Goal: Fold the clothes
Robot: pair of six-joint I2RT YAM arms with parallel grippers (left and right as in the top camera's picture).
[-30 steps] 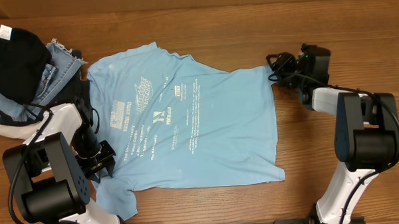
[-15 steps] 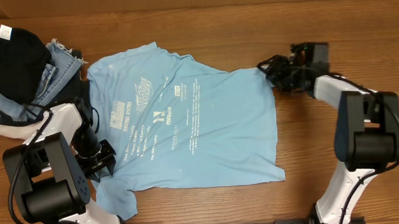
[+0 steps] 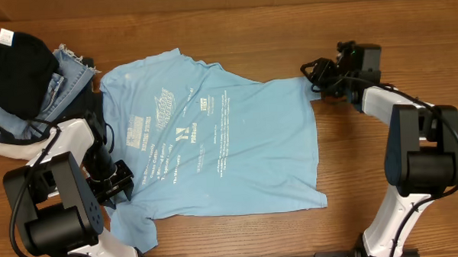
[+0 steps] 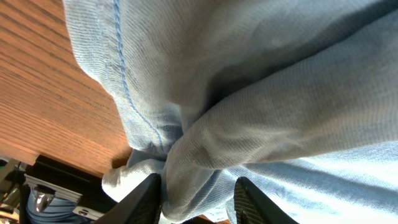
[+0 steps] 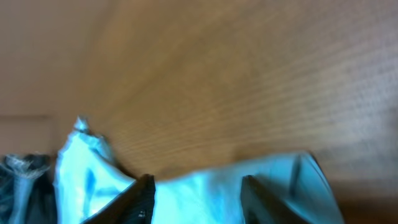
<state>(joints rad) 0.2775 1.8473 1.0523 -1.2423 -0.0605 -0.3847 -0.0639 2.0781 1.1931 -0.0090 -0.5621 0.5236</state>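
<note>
The clothes are a light sky-blue T-shirt (image 3: 214,144) lying spread on the wooden table, small white print facing up. My left gripper (image 3: 116,184) is at its lower-left sleeve. In the left wrist view the gripper (image 4: 199,202) is part open around a bunched fold of the shirt (image 4: 280,93), which fills the gap between the black fingers. My right gripper (image 3: 316,72) is at the shirt's upper-right corner. The blurred right wrist view shows this gripper (image 5: 199,199) open, its fingers apart over the shirt's edge (image 5: 280,180).
A pile of dark clothing (image 3: 17,63) and blue jeans (image 3: 67,77) lies at the back left, close to the left arm. Bare wooden table (image 3: 368,169) lies right of the shirt and along the far edge (image 5: 217,81).
The right gripper shifted slightly left at the shirt's upper-right corner, then drew slightly back. The left gripper and the shirt have stayed where they were.
</note>
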